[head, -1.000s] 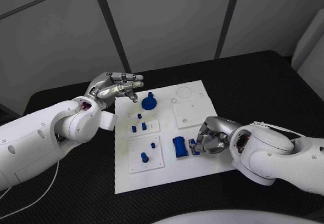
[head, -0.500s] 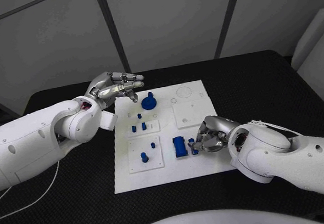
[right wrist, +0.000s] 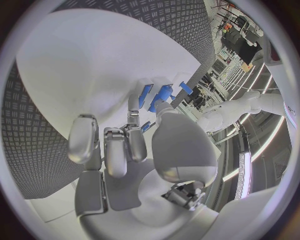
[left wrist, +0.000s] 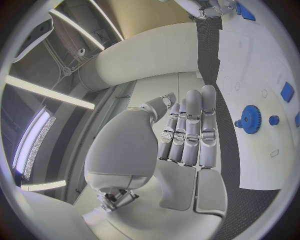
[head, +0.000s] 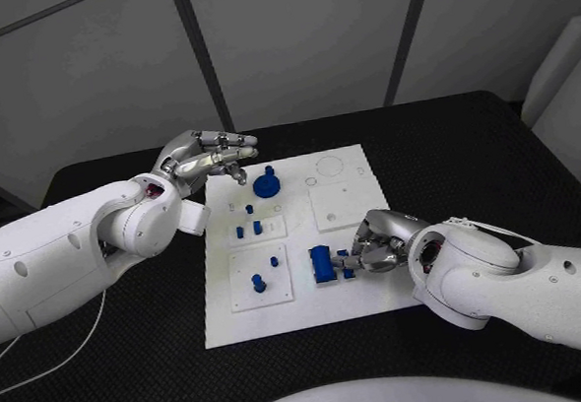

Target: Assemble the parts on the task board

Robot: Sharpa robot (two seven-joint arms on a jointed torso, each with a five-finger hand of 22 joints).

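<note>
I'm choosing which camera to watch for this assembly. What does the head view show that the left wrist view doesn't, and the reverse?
Head view alone: the whole task board, with small blue pegs standing in the square plates.

Left wrist view alone: the left hand from behind, with its fingers straight and side by side, holding nothing.

Both: the blue gear on the board's far part, and the left hand beside it, off the board's edge.
</note>
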